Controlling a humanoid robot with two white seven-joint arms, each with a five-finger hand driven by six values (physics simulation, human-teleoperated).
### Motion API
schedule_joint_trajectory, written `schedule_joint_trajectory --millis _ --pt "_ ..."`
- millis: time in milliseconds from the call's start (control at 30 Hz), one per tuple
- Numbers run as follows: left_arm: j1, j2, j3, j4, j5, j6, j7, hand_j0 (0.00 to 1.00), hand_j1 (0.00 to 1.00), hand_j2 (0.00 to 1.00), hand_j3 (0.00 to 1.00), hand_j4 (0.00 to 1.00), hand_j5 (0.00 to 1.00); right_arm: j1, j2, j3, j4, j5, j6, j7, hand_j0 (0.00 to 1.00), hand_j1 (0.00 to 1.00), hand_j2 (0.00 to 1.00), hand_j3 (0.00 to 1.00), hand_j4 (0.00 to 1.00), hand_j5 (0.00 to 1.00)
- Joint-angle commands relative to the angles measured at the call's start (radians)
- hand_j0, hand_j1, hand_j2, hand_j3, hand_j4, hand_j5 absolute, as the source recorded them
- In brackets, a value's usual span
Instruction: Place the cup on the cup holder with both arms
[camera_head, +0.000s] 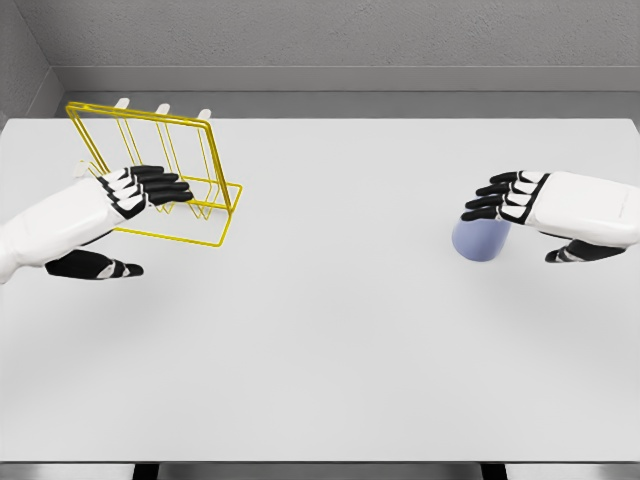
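While the pale blue cup (480, 241) stands on the right part of the white bench (330, 330), the right robot hand (530, 212) is directly over it, with its black fingers (492, 201) stretched above the rim and the thumb (570, 252) apart on the near side. The fingers are released, and I cannot tell if they touch the cup. The cup is well apart from the yellow wire cup holder (155, 170), which stands at the far left of the bench with white-tipped pegs (163, 108) pointing up behind its frame. The left robot hand (130, 205) is at the front of this holder, its fingers (160, 186) extended across the wires and the thumb (95, 266) lower, near the base. Whether it is grasping the wire I cannot tell.
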Motion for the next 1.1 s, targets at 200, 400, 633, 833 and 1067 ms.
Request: schedule_joint_trajectory --millis 200,400,633,833,1067 --pt "0.005 -0.024 0.000 0.000 0.006 0.001 0.001 1.00 1.00 1.00 1.00 1.00 1.00 -0.040 0.028 -0.001 0.009 0.082 0.001 -0.004 1.00 1.00 1.00 1.00 1.00 1.00" --pt "0.008 -0.030 -0.015 0.000 0.003 0.001 0.001 1.00 1.00 1.00 1.00 1.00 1.00 -0.115 0.214 0.003 0.205 0.207 0.001 0.003 1.00 1.00 1.00 1.00 1.00 1.00" --pt "0.008 -0.030 -0.050 0.000 0.005 0.001 0.007 1.00 1.00 1.00 1.00 1.00 1.00 -0.140 0.287 0.029 0.314 0.336 0.001 0.003 1.00 1.00 1.00 1.00 1.00 1.00" --pt "0.009 -0.027 -0.073 0.001 0.014 0.001 0.008 1.00 1.00 1.00 1.00 1.00 1.00 -0.149 0.286 0.045 0.360 0.362 0.001 0.003 1.00 1.00 1.00 1.00 1.00 1.00" --pt "0.008 -0.028 -0.247 0.001 0.143 0.001 0.010 1.00 1.00 1.00 1.00 1.00 1.00 -0.149 0.309 0.086 0.353 0.368 0.001 0.003 1.00 1.00 1.00 1.00 1.00 1.00"
